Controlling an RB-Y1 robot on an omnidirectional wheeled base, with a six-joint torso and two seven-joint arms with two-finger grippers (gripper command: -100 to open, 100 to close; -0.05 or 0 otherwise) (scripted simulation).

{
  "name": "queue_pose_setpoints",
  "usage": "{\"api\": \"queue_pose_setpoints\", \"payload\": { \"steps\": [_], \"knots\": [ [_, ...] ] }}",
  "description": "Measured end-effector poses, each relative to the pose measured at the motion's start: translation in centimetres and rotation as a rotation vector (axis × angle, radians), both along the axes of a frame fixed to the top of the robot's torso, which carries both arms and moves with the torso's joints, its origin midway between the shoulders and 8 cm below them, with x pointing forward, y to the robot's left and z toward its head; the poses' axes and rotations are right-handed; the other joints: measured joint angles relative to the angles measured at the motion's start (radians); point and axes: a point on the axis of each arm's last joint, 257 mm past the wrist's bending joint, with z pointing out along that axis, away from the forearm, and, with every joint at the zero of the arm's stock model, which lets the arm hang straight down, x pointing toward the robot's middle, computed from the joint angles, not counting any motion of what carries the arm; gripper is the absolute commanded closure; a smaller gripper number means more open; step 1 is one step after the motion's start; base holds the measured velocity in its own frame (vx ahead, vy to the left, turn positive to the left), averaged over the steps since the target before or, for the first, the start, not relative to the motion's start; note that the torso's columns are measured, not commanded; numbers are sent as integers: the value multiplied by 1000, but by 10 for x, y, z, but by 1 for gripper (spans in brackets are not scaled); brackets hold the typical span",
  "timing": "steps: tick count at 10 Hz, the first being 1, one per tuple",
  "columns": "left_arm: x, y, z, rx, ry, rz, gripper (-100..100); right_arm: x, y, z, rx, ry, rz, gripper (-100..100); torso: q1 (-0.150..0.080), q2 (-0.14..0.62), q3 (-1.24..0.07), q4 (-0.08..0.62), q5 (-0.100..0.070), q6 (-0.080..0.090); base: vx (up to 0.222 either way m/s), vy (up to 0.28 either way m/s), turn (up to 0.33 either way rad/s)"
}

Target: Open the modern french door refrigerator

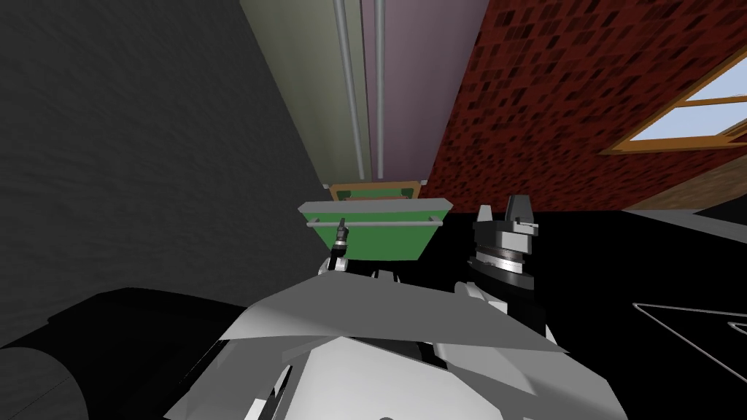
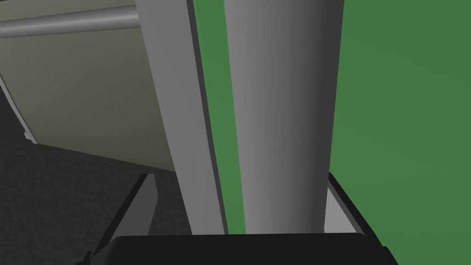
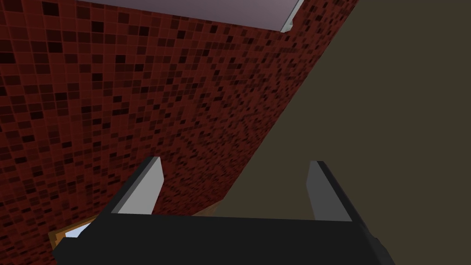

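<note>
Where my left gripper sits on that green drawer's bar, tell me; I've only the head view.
Observer: In the left wrist view, the bar runs between the left gripper's fingers.
Operator: Report the grip.
Observer: Open. One finger is close beside the bar, the other stands clear of it.
Operator: Now the right gripper.
Observer: Its wrist view shows the right gripper's fingers apart, with nothing between them.

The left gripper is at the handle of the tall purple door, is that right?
Not quite: the left gripper is at the horizontal bar handle of the green drawer, as the head view shows.
</note>
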Motion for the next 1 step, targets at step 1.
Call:
{"api": "queue_pose_setpoints", "payload": {
  "steps": [1],
  "knots": [
    [0,0,-1,0,1,0,0,0,0,0,0,0,0,0,0,0,0,0,0,0,0,0,0]
  ]
}}
